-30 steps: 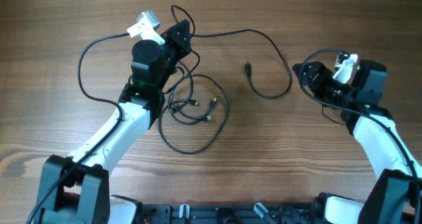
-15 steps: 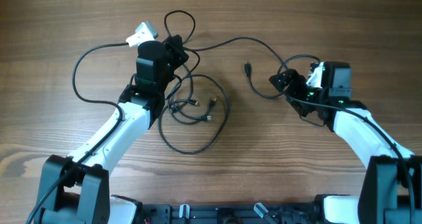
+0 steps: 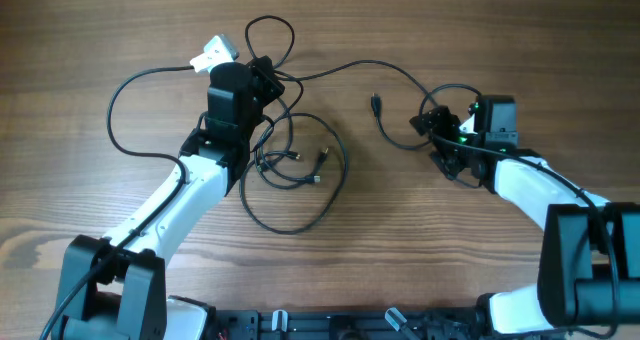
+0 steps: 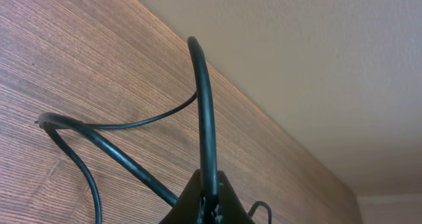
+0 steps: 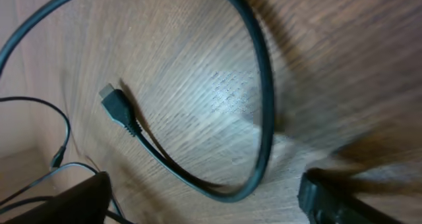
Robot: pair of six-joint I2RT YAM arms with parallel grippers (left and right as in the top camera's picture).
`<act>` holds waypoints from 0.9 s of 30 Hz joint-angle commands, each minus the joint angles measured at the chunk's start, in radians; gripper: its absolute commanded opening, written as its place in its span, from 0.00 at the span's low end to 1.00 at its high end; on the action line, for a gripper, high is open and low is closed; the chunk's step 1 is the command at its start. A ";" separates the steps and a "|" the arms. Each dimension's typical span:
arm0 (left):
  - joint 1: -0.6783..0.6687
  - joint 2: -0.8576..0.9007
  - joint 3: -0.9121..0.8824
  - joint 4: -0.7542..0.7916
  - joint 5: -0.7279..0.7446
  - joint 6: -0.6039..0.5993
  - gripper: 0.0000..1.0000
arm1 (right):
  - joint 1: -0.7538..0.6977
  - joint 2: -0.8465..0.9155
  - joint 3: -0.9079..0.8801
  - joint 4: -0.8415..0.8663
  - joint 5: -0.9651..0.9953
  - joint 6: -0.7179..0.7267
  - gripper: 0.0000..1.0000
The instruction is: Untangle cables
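Note:
Several thin black cables lie on the wooden table. One long cable runs from my left gripper across to a bend by my right gripper and ends in a plug. My left gripper is shut on this cable, seen pinched between the jaws in the left wrist view. A tangle of looped cables with small plugs lies below the left gripper. My right gripper is open, and in the right wrist view the cable's bend lies between its fingers, with the plug beyond.
A small cable loop sits behind the left gripper. The left arm's own thicker camera wire arcs out to the left from the white camera module. The table's far edge shows in the left wrist view.
My right gripper has moved left, up to the bend of the long cable. My left gripper shifted slightly left and down, still holding the cable.

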 commanded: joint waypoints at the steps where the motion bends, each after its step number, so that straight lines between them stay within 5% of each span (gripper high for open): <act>1: 0.003 0.004 0.006 0.000 -0.017 0.024 0.04 | 0.032 0.049 0.001 0.030 0.021 0.027 0.87; 3: 0.003 0.004 0.006 0.000 -0.017 0.024 0.04 | 0.050 0.061 0.001 0.040 0.042 0.048 0.80; 10: 0.003 0.004 0.006 0.000 -0.018 0.024 0.04 | 0.069 0.062 0.001 0.043 0.175 0.052 0.34; 13: 0.003 0.004 0.006 0.000 -0.022 0.024 0.04 | 0.068 0.062 0.001 0.044 0.263 0.051 0.06; 19: 0.003 0.013 0.006 0.000 -0.036 0.026 0.04 | 0.036 0.062 0.001 0.047 0.447 0.041 0.04; 27: -0.012 0.113 0.006 0.058 -0.009 0.050 0.04 | -0.192 0.062 0.002 0.119 0.396 0.023 0.04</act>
